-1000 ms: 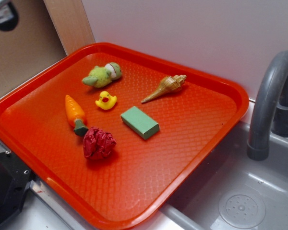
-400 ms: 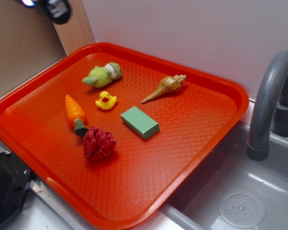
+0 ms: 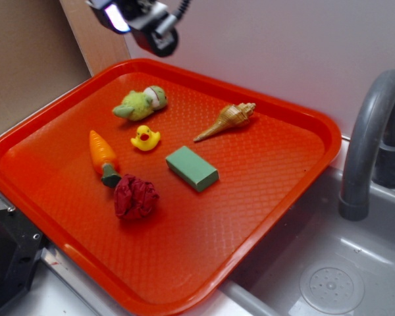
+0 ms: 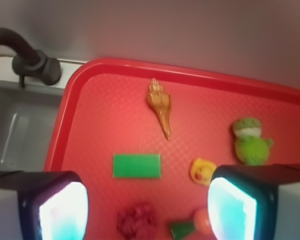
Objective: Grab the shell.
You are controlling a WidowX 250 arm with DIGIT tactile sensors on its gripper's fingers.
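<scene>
— Where is the arm?

— High at the far left of the side view, above the far rim of the red tray (image 3: pixel 286 191). Only the gripper (image 3: pixel 139 18) end shows there, dark and tilted, well clear of everything below it. In the wrist view its two fingers (image 4: pixel 52 205) stand wide apart at the bottom corners of the picture, with the red ball and the carrot's green end between them, down on the tray. It holds nothing.

— And going left to right across the tray, what lies there?

— Nearest the left rim, the orange carrot (image 3: pixel 103 157), its green end pointing near. Just beside that end sits a crumpled dark red ball (image 3: pixel 135 196). Farther back is a green plush toy (image 3: pixel 141 103), and between it and the carrot a small yellow duck (image 3: pixel 145 138). Right of the duck lies a flat green block (image 3: pixel 191 168).

— The shell?

— The shell (image 3: pixel 226 121) is on the far right part of the tray, near the far rim, apart from the other things. It lies flat. Its long axis runs on a slant: the ribbed wide end points far and right, the thin tip points near and left, toward the block. In the wrist view it sits near the top centre, wide end up, tip down.

— Anything right of the tray?

— A grey sink (image 3: pixel 329 276) with a curved grey tap (image 3: pixel 372 138).
</scene>
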